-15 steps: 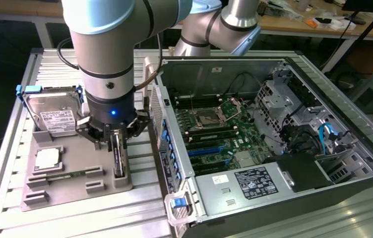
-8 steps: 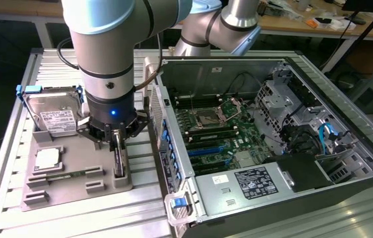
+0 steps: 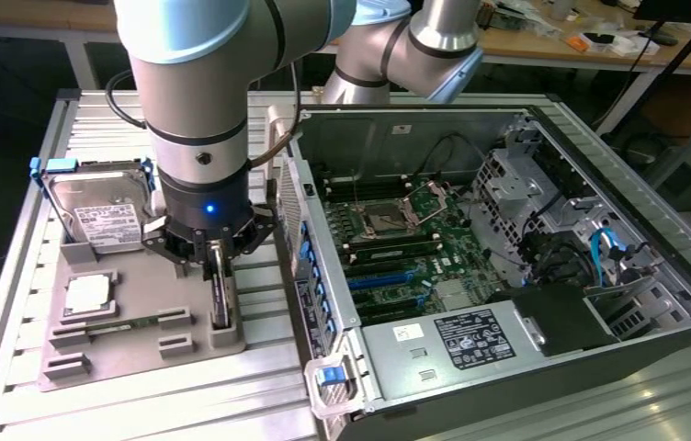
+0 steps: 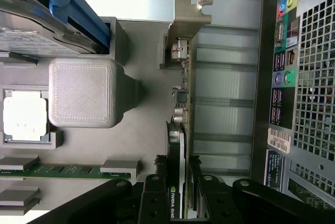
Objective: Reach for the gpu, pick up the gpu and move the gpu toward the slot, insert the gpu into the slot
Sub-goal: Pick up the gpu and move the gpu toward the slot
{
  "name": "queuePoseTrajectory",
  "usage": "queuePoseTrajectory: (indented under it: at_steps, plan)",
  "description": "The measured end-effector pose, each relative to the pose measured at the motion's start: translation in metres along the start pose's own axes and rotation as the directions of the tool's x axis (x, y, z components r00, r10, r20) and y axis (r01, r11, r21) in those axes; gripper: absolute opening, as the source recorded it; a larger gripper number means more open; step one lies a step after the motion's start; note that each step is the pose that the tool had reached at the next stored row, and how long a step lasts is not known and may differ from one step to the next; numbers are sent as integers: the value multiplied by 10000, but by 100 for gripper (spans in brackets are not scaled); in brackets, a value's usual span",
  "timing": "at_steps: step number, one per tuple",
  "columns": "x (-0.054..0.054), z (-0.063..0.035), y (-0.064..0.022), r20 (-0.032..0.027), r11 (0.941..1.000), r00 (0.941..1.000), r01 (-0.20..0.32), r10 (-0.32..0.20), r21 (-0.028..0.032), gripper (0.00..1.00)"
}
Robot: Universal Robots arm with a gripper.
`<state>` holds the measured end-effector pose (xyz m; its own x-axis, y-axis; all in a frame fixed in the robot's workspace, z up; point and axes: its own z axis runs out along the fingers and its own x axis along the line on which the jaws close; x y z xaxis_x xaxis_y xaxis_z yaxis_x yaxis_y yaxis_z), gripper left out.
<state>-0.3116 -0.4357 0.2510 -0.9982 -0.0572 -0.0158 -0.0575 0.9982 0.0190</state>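
Gpu (image 4: 184,85), one card, stands on edge at the 3 o'clock side of one grey tray (image 3: 137,358) in the exterior view. One gripper (image 3: 218,276) is clamped on it. Tray also has one hard drive (image 3: 100,220) at 11 o'clock, one processor chip (image 3: 85,292) and one memory stick (image 3: 113,327). One open computer case (image 3: 640,184) stands at 3 o'clock.

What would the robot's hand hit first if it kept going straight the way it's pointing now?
The thin dark graphics card with the silvery bracket, standing on edge in the grey tray; the hand is right at it.
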Motion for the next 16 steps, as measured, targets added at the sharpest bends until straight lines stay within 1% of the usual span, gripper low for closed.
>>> queuePoseTrajectory:
  at_steps: [3,5,11,16]
  plan:
    - [0,-17,0,6,10000,10000,0,0,-5,27]
    - [-1,-72,3,7,10000,10000,1,-1,-3,27]
    - [-3,-146,5,10,10000,10000,0,0,-3,27]
    - [-4,-256,7,10,10000,10000,0,0,-3,27]
